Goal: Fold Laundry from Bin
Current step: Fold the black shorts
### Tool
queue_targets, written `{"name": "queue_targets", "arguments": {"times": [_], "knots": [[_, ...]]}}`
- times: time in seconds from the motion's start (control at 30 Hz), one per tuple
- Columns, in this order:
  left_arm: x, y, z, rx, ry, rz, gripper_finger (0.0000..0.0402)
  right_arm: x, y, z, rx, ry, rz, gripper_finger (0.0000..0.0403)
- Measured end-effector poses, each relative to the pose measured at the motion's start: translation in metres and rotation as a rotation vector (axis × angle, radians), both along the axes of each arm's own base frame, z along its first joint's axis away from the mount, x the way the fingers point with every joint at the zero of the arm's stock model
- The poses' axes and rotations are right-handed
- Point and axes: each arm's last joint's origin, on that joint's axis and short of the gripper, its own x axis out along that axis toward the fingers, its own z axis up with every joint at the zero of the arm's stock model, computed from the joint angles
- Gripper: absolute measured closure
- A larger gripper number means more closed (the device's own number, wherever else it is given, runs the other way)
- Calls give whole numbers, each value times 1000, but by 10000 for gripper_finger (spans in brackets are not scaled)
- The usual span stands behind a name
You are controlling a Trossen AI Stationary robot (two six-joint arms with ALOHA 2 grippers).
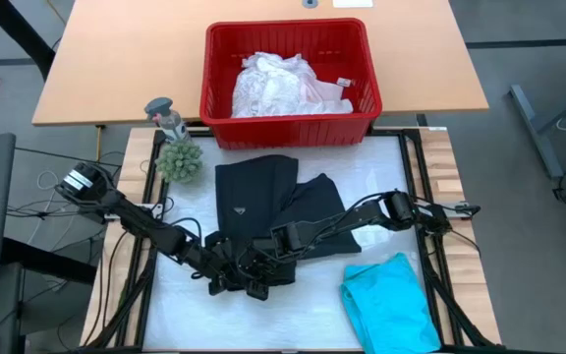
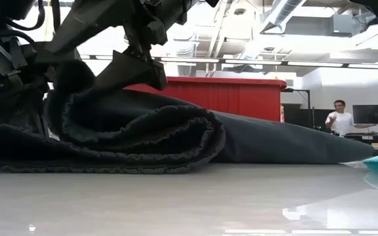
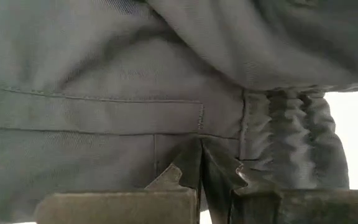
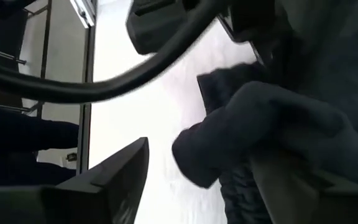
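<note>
The black garment [image 1: 263, 192] lies spread on the white mat, its near end folded over into a thick roll with a ribbed hem [image 2: 195, 141]. My left gripper [image 1: 236, 280] is shut at that near end, and my right gripper [image 1: 268, 254] stands open just beyond it, with a rolled fold of the black cloth [image 4: 229, 140] between its fingers. A teal garment [image 1: 391, 303] lies folded at the mat's near right corner. The red bin [image 1: 219, 108] stands on the far table and holds white laundry [image 1: 283, 84]. My left gripper has its shut fingertips [image 3: 194, 163] on the black garment at a stitched seam [image 3: 201, 127] beside the ribbed hem, slanting down. How many layers are between the fingertips is hidden by them. My right gripper is open; the rolled fold lies against one finger [image 4: 291, 186] and is not pinched.
A small green plant [image 1: 179, 159] and a grey-topped bottle [image 1: 165, 113] stand at the mat's far left corner. Black frame rails [image 1: 430, 246] run along the mat's sides. The mat's near strip [image 2: 189, 196] is bare except for the teal garment at its right. A person [image 2: 338, 118] stands far back in the room.
</note>
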Motion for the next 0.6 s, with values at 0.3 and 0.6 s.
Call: {"name": "queue_targets", "arguments": {"times": [0.3,0.6], "knots": [[0,0,2,-18,-2,-8,401,2,2,2,-26,-66,104,92],[-7,5,20,-5,-47,1,401,1,6,3,-43,-92,156,92]]}}
